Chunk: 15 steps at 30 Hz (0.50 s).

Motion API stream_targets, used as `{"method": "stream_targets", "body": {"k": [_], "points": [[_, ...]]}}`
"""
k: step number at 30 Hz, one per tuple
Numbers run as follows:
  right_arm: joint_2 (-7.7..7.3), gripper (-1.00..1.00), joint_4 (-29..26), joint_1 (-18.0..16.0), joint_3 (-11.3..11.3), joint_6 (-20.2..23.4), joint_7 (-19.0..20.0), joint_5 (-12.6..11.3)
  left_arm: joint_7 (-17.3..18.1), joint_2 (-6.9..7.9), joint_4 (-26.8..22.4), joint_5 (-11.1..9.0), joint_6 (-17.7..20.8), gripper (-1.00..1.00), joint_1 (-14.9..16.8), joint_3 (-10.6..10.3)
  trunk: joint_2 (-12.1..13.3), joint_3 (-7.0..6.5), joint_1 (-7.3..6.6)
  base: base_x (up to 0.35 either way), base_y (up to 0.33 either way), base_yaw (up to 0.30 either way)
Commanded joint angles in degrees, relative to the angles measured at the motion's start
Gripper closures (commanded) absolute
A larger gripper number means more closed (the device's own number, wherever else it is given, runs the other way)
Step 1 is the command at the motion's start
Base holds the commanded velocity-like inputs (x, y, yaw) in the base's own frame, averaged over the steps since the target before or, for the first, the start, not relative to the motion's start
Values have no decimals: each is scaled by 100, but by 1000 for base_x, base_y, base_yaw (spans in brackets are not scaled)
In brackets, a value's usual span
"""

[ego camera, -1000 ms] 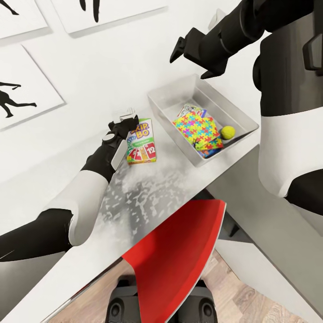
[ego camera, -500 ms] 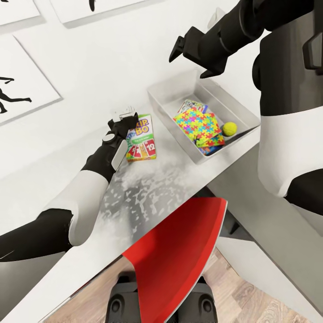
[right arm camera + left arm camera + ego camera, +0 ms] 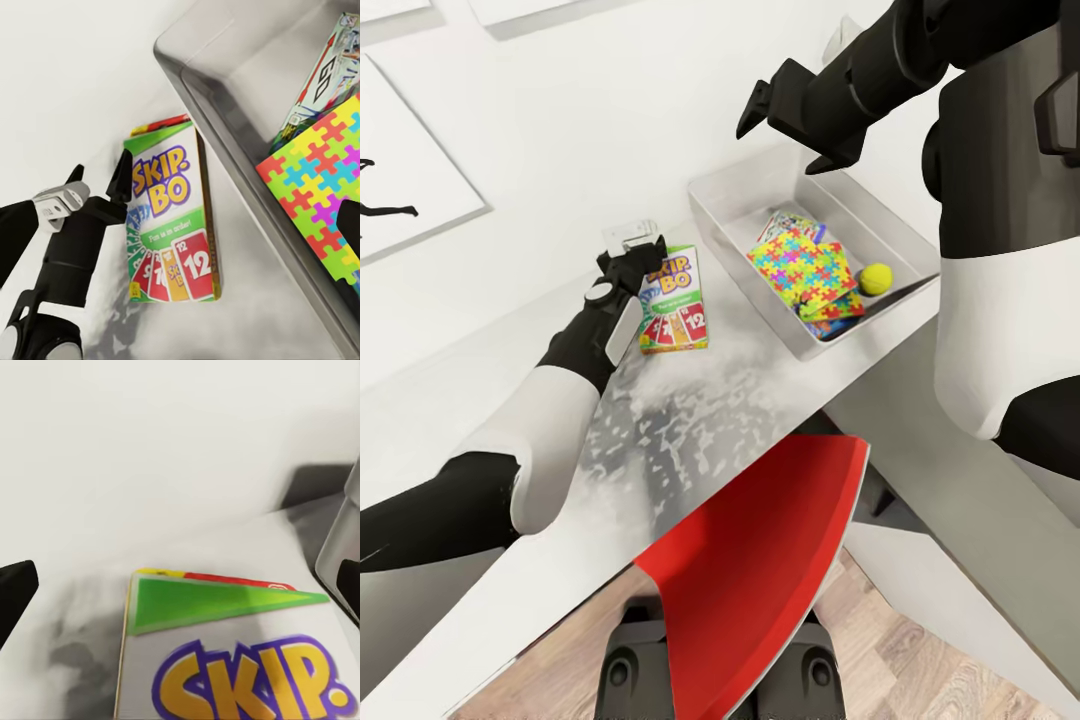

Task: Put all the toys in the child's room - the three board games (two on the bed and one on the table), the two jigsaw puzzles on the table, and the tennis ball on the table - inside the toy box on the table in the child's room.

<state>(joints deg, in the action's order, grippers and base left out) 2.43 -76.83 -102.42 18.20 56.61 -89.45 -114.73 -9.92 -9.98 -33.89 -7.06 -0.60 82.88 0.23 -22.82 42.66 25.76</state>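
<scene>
The left gripper [image 3: 635,262] sits low at the far left corner of the Skip-Bo box [image 3: 675,312], its dark fingers [image 3: 120,180] spread apart, one over the box's edge and the other on the tabletop side. In the left wrist view the fingers stand wide at either side of the box's printed cover [image 3: 225,660] with nothing between them but the lid, so the gripper is open and not gripping the box. The Skip-Bo box lies flat on the pale grey table [image 3: 690,420], just beside the near-left wall of the toy box [image 3: 740,265] but apart from it.

The toy box holds a jigsaw puzzle [image 3: 800,270] of yellow, green, pink and blue pieces lying on top, another printed board game [image 3: 785,222] showing from under its far edge, and a yellow tennis ball [image 3: 875,279] against the right side.

The right gripper [image 3: 785,120] hangs above the far rim of the toy box, empty, its jaws parted. A red chair back [image 3: 760,570] stands at the table's near edge, over a wood-plank floor [image 3: 900,650].
</scene>
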Motion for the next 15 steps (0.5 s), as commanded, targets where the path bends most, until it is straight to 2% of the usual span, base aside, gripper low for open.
{"method": "stream_targets", "body": {"k": [1, 15], "points": [[1, -100, 1, -6, -1, 60, -55, -50, -10, -2, 2, -57, -3, -100, 12, 4, -10, 17, 3, 0, 0, 0], [11, -100, 8, -6, -1, 52, -55, -50, -158, -2, 6, -59, -1, -100, 251, 17, -10, 149, 3, 0, 0, 0]]}}
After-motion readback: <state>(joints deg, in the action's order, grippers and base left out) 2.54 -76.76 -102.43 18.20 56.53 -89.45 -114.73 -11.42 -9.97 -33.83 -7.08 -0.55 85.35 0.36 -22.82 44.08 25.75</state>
